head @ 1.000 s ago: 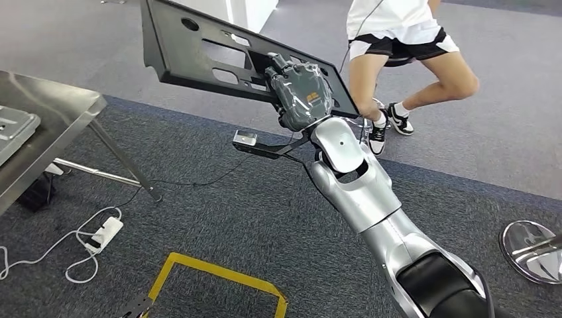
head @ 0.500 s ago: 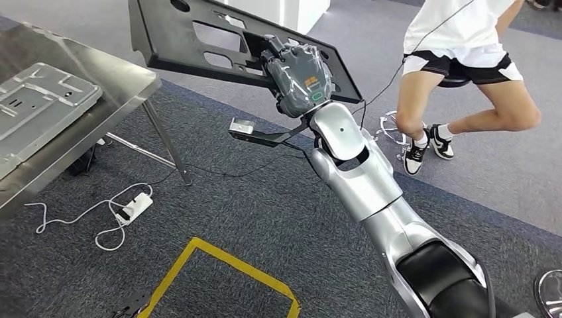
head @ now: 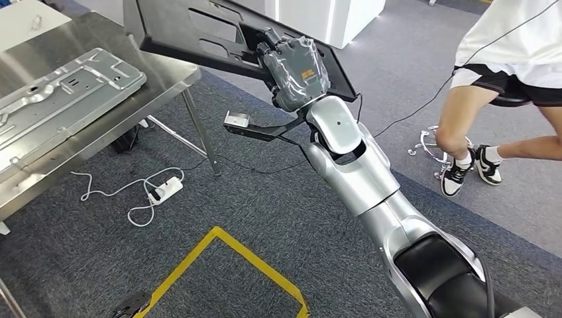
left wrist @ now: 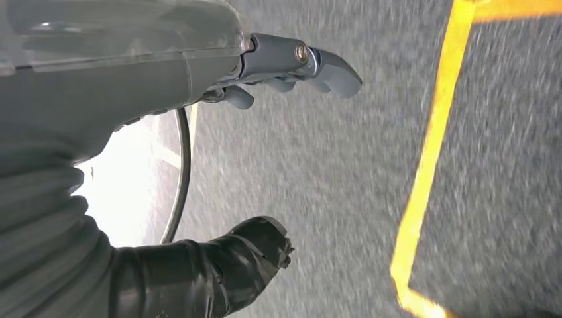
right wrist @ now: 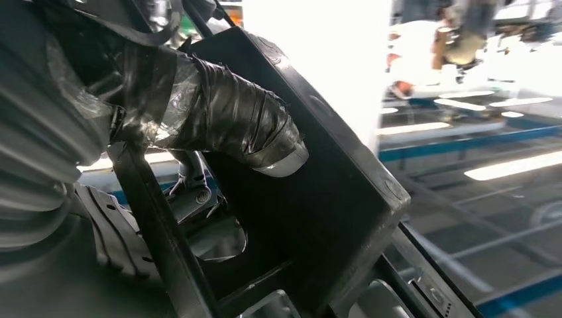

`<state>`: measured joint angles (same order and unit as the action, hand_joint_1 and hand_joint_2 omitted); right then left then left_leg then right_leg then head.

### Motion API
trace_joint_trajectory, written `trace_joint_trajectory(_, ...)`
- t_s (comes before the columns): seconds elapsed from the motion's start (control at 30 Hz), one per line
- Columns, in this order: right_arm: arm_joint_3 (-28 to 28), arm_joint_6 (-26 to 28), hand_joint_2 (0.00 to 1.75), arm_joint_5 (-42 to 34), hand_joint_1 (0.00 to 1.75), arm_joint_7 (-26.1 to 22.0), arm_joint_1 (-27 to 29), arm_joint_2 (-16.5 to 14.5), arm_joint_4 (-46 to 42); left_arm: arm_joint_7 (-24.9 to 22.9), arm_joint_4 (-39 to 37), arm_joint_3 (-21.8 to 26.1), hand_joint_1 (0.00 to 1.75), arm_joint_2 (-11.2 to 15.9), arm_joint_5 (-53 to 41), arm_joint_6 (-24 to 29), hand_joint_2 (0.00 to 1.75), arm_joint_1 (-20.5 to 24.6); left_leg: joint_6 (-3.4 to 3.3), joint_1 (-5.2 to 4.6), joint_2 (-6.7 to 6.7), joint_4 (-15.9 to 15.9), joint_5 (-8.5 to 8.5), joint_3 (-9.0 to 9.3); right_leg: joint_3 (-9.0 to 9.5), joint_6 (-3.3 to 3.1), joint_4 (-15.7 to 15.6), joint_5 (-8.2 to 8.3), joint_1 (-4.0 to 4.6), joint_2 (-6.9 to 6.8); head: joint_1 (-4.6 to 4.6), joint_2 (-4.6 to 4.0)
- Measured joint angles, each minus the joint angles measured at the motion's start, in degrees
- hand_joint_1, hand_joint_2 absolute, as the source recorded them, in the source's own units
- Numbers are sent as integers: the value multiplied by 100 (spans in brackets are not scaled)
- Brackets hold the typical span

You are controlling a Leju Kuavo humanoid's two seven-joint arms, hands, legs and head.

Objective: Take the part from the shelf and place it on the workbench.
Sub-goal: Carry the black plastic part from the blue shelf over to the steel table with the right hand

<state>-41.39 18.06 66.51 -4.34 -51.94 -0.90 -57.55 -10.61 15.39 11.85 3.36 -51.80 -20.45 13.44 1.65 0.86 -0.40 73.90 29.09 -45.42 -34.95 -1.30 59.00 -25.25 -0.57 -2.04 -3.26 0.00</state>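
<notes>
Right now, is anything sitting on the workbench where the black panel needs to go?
Yes. A grey metal plate lies on the workbench, to the left of the black panel the right hand holds.

right arm stretched forward, its right hand (head: 296,71) clenched around a load; left hand (left wrist: 199,99) hangs, fingers apart.

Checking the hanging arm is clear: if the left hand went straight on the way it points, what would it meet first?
Probably the grey carpet beside the yellow tape line; nothing shows between, though depth is unclear.
</notes>
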Motion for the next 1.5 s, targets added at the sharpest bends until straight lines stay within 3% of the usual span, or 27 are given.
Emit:
trace_joint_trajectory(0.03,-16,-1,175,0,175,-1,1,-1,13,-4,0,0,0,-1,2,-4,175,-3,2,1,15,-77,-84,51,1,1,4,-9,5,-72,1,0)
trace_joint_trajectory(0.1,-49,-1,175,0,175,-3,-7,-2,25,-11,0,0,0,3,1,-5,175,10,-14,-10,133,-774,-405,430,14,22,20,-40,14,-210,1,0)
trace_joint_trajectory(0.17,-60,-2,175,-1,175,-3,-31,-1,29,-14,0,-1,0,5,1,-6,175,41,-83,-66,317,-1380,-578,758,23,60,37,-75,48,-324,-1,0)
trace_joint_trajectory(0.2,-64,-3,175,-1,175,-3,-43,-2,32,-14,0,-2,0,5,3,-6,175,53,-125,-93,361,-1497,-581,811,27,81,41,-88,66,-373,-3,0)
trace_joint_trajectory(0.27,-76,-9,175,-3,175,-3,-58,-10,38,-16,0,-2,0,9,13,-5,175,54,-203,-106,251,-1511,-584,810,49,127,36,-109,82,-469,-7,0)
trace_joint_trajectory(0.3,-81,-14,175,-12,175,-11,-63,-18,39,-44,0,-2,0,13,36,1,175,51,-231,-92,188,-1529,-590,821,53,159,58,-138,71,-442,-7,0)
trace_joint_trajectory(0.37,-93,-20,175,-50,175,-39,-83,-49,42,-178,-3,0,0,21,121,33,175,75,-294,-56,70,-1563,-605,854,-69,212,336,-310,40,-189,-7,0)
trace_joint_trajectory(0.4,-114,-22,175,-74,175,-53,-91,-67,49,-264,-6,2,0,22,170,54,175,102,-319,-48,11,-1571,-605,864,-233,228,654,-459,22,-13,-7,0)
trace_joint_trajectory(0.47,-187,-25,175,-98,175,-56,-93,-105,78,-368,-15,6,0,22,224,85,175,150,-356,-50,-120,-1565,-595,870,-659,241,1418,-729,14,153,-7,0)
trace_joint_trajectory(0.53,-259,-29,175,-101,175,-35,-80,-140,115,-401,-25,7,0,20,242,100,175,162,-367,-54,-273,-1551,-577,883,-881,243,1699,-667,14,185,-7,0)
trace_joint_trajectory(0.6,-305,-32,175,-101,175,-14,-80,-168,133,-410,-39,7,0,16,248,110,175,162,-354,-51,-444,-1531,-546,914,-685,211,1134,-220,13,264,-8,0)
trace_joint_trajectory(0.67,-335,-32,175,-102,175,-9,-95,-184,140,-413,-52,7,0,7,249,120,175,167,-318,-47,-597,-1508,-514,923,-359,164,397,92,-8,514,-4,0)
trace_joint_trajectory(0.73,-362,-34,175,-103,175,-8,-104,-197,155,-416,-60,8,0,-1,249,126,175,169,-264,-13,-723,-1506,-507,892,-205,135,112,84,-4,641,-4,0)
trace_joint_trajectory(0.8,-382,-38,175,-103,175,-4,-110,-224,166,-425,-70,9,0,5,251,127,175,148,-201,20,-810,-1524,-504,871,-136,106,32,63,3,526,-7,0)
trace_joint_trajectory(0.87,-388,-45,175,-104,175,-1,-120,-269,167,-430,-82,9,0,8,257,127,175,132,-147,-2,-549,-1382,-430,813,-21,56,-74,57,-18,393,2,0)
trace_joint_trajectory(0.93,-390,-56,175,-105,175,-1,-132,-293,170,-430,-91,9,0,6,261,129,175,153,-97,-14,-155,-838,-214,534,102,3,-140,14,-13,238,11,0)
trace_joint_trajectory(1.0,-392,-63,175,-106,175,-1,-133,-293,181,-430,-96,9,0,5,261,127,175,161,-38,21,-30,-156,-23,115,191,-16,-146,-66,-5,71,13,0)
trace_joint_trajectory(1.03,-395,-64,175,-107,175,-1,-126,-294,186,-431,-99,9,0,4,262,125,175,152,-9,43,-11,-17,-53,-7,237,-8,-146,-111,-7,-6,13,0)
trace_joint_trajectory(1.07,-399,-64,175,-107,175,-1,-120,-295,189,-433,-102,9,0,4,262,124,175,142,16,65,12,-88,-189,-23,287,7,-143,-159,-11,-80,14,0)
trace_joint_trajectory(1.1,-403,-64,175,-107,175,-1,-116,-295,190,-435,-103,9,0,5,262,125,175,134,34,83,63,-395,-423,87,344,28,-138,-212,-16,-151,14,0)
trace_joint_trajectory(1.17,-408,-64,175,-110,175,-1,-119,-295,190,-438,-105,9,0,4,262,125,175,133,42,58,302,-1168,-798,428,450,95,-116,-336,-5,-284,16,0)
trace_joint_trajectory(1.23,-416,-64,175,-116,175,-1,-126,-295,194,-437,-108,9,0,2,262,124,175,140,-34,2,438,-1508,-851,602,520,163,-103,-434,40,-401,18,0)
trace_joint_trajectory(1.3,-431,-64,175,-118,175,-1,-131,-300,197,-437,-112,9,0,1,262,124,175,138,-148,-13,316,-1505,-780,625,570,212,-74,-462,52,-478,17,0)
trace_joint_trajectory(1.33,-437,-63,175,-118,175,-1,-132,-304,196,-438,-113,9,0,4,262,125,175,133,-192,-7,242,-1517,-752,655,550,234,15,-455,34,-439,15,0)
trace_joint_trajectory(1.37,-442,-62,175,-118,175,-1,-136,-308,192,-439,-114,9,0,7,262,125,175,135,-234,1,174,-1529,-726,696,464,254,193,-449,3,-315,16,0)
trace_joint_trajectory(1.43,-448,-61,175,-119,175,-1,-138,-308,190,-440,-114,9,0,14,262,126,175,157,-307,15,44,-1552,-676,783,60,275,822,-552,-40,6,11,0)
trace_joint_trajectory(1.5,-454,-63,175,-120,175,0,-126,-296,204,-440,-114,9,0,14,262,125,175,178,-346,13,-107,-1552,-617,849,-467,293,1489,-819,-48,160,8,0)
